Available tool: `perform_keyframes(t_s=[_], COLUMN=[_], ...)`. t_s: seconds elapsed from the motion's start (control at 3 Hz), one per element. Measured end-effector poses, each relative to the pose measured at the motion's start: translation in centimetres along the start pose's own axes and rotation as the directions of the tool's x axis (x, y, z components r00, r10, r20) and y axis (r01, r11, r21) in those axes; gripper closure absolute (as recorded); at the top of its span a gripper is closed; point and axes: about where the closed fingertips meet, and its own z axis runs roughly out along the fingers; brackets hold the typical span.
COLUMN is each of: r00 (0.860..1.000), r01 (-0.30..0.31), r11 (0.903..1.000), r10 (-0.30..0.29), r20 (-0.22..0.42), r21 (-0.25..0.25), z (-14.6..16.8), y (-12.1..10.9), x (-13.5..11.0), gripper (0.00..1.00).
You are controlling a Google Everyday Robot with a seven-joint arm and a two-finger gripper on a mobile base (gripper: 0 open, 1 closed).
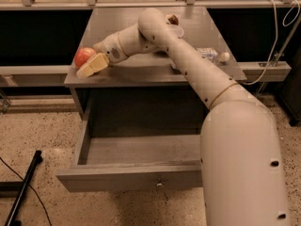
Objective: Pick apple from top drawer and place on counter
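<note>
Because the task ends on the counter and not in the drawer, the apple (83, 55) now sits at the counter's (141, 69) near left corner, close to the left edge and on the surface. The gripper (86, 63) is at that same corner, open at the apple: the pale near finger (94, 65) lies against the fruit's near side, while the far finger is hidden behind it. The wrist reaches in low and nearly level from the right. A release this close to the edge risks the apple rolling off to the left. Below and nearer, the top drawer (117, 180) stands pulled fully out, its floor bare, consistent with the fruit already removed. The arm (197, 74) crosses the counter diagonally from the large near-right shoulder. A small pale container (209, 54) stands near the right edge, well apart from the apple.
</note>
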Motion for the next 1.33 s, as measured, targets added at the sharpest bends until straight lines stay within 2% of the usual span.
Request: perform_keyframes(t_s=[0.33, 0.67, 1.0, 1.33], r00=[0.998, 0.987, 0.979, 0.979], r01=[0.052, 0.151, 0.200, 0.201], r11=[0.9982, 0.9839, 0.9734, 0.9732], r10=[-0.051, -0.144, -0.195, -0.196], r20=[-0.029, -0.075, -0.052, -0.052], r21=[0.031, 0.096, 0.113, 0.112], z=[-1.3, -6.7, -14.0, -14.0], y=[-0.2, -1.1, -1.4, -1.4], x=[-0.8, -2.6, -3.7, -3.8], gripper=[0.00, 0.00, 0.00, 0.00])
